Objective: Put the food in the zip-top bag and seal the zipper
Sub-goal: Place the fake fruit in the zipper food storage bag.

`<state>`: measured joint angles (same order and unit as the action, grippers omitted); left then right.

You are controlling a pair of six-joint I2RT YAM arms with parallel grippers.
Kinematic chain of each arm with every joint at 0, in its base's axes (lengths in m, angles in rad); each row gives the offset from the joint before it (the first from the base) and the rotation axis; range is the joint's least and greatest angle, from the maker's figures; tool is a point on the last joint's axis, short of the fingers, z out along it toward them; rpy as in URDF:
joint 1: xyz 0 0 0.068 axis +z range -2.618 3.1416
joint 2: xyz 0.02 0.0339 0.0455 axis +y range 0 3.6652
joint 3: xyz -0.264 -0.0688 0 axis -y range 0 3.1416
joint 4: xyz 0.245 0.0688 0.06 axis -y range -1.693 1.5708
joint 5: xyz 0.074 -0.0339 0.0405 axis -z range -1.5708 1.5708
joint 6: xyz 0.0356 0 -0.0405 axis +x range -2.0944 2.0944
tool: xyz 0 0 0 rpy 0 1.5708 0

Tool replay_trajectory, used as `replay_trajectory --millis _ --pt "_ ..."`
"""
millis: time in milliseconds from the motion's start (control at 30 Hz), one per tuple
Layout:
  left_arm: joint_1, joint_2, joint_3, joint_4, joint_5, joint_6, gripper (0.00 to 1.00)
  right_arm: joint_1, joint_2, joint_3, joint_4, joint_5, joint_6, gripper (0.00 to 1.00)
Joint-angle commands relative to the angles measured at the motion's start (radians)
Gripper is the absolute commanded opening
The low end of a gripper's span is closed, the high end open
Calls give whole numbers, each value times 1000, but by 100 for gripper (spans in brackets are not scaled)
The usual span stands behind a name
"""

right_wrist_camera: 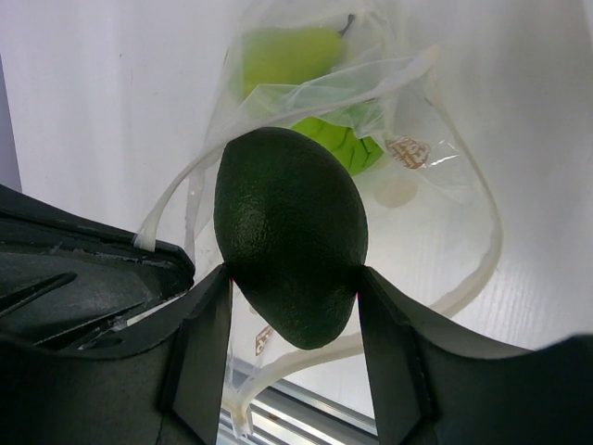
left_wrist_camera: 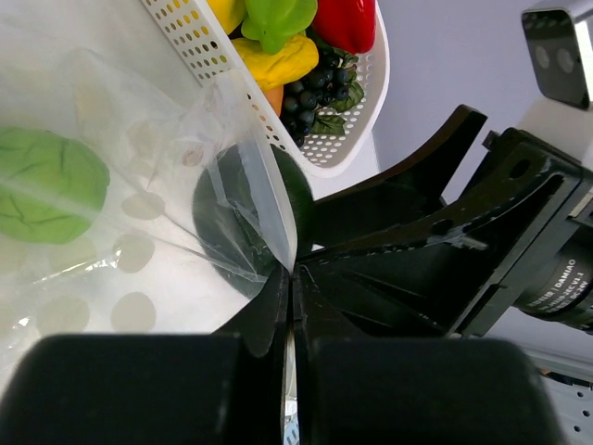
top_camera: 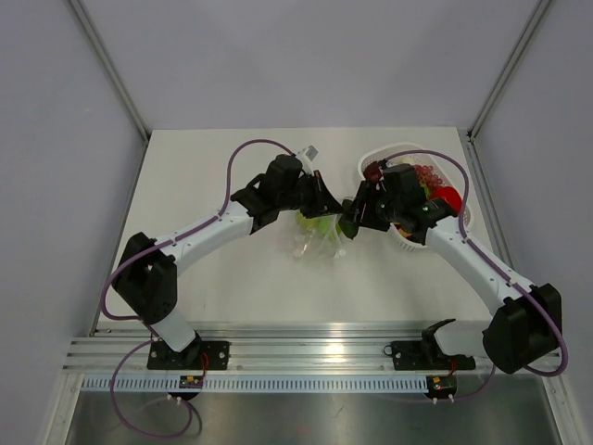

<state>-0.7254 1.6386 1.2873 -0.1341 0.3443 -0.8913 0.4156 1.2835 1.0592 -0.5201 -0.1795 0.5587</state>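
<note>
Surface: a plain white table (top_camera: 213,278), matte, with a ribbed metal rail (top_camera: 315,348) along its near edge where both arm bases are bolted.
Room: pale grey-lilac walls (top_camera: 306,56) on three sides, with slim metal posts (top_camera: 111,69) slanting up from the table's far corners.
Left gripper (left_wrist_camera: 290,278): fingers pressed together, pinching an edge of the clear bag (left_wrist_camera: 139,185) near its mouth.
Right gripper (right_wrist_camera: 295,297): fingers clamped on a dark green avocado (right_wrist_camera: 287,241), held at the bag's open mouth.
Bag: lies mid-table between the two grippers, crinkled, with a green leafy piece (left_wrist_camera: 46,185) and a light green fruit (right_wrist_camera: 283,56) inside.
Zip strip (right_wrist_camera: 482,250): unsealed, bowed open in a loop.
Basket (left_wrist_camera: 343,139): white lattice, on the far right of the table just beside the bag, holding a red pepper (left_wrist_camera: 347,20), a yellow piece (left_wrist_camera: 273,63) and dark grapes (left_wrist_camera: 320,88).
</note>
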Motion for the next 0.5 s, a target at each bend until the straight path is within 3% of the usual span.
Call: replay_trajectory --millis 0,333,400,433,467 --pt "-6 -20 21 42 13 -9 0 29 17 -8 74 -31 20 32" --pt "-6 -26 20 45 10 -11 0 71 102 -2 121 -51 35 35" --pt "-6 -29 18 45 9 -9 0 81 122 7 121 -63 29 48" --pt "-6 -29 21 44 9 -8 0 84 137 12 117 -61 29 65" --pt "-6 -31 21 42 9 -6 0 87 139 13 111 -57 26 75"
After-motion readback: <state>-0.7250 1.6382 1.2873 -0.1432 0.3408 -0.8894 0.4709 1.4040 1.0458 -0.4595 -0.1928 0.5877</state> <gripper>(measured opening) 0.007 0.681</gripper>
